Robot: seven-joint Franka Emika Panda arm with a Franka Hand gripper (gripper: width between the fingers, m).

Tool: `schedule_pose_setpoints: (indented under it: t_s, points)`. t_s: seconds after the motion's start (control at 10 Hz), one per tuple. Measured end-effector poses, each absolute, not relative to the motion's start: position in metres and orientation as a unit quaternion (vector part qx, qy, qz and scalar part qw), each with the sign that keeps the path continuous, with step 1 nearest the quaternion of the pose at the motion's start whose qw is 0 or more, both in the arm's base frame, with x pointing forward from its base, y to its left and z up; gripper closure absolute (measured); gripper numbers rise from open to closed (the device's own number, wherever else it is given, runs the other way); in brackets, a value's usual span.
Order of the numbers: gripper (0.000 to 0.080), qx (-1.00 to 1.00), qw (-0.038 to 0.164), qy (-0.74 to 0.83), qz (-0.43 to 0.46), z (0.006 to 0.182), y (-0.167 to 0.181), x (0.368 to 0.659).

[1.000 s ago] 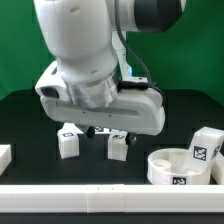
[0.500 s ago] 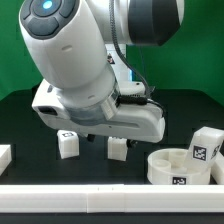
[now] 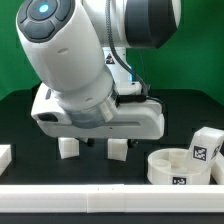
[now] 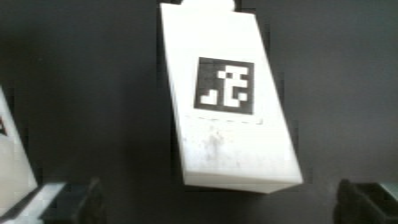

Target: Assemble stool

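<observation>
Black fingers (image 4: 68, 202) of the tool (image 4: 217, 203) stand spread wide apart with nothing clamped between them. Through the wrist view, a long white leg block (image 4: 228, 110) lies flat on the black counter (image 3: 15, 125), a black-and-white square tag (image 4: 224, 83) on its upper face. Its end sits just short of the gap between the fingers and touches neither. From where I stand, the bulky white arm (image 3: 70, 70) hunches low over the counter, its hand close above two short white pieces. The first leg block (image 3: 68, 148) is toward the exterior view's left and the second leg block (image 3: 117, 150) is just beside it, with a gap between them. Which of the two the wrist view shows, I cannot tell. Farther toward the exterior view's right sits the thick round seat (image 3: 178, 168), with a small tag on its side wall. A third leg block (image 3: 205, 148) is tilted at the seat's far rim, showing a large tag. At the exterior view's left edge is a plain white block (image 3: 4, 157), and a long white rail (image 3: 100, 192) runs along the near side.
</observation>
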State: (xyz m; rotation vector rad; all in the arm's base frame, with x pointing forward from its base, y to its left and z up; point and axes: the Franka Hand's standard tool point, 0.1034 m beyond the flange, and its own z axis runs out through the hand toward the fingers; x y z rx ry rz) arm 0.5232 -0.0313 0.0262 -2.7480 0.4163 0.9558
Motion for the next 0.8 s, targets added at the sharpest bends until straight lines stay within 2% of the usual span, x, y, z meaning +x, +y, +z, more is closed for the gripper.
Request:
schedule_pose_setpoints:
  t_s: [0.1, 0.6, 0.8]
  points:
    - [0.0151, -0.929, 0.102, 0.141, 0.327, 0.026, -0.032, 0.522]
    - [0.0151, -0.865, 0.113, 0.14, 0.469, 0.022, -0.026, 0.502]
    - [0.0151, -0.863, 0.108, 0.141, 0.472, 0.016, -0.025, 0.506]
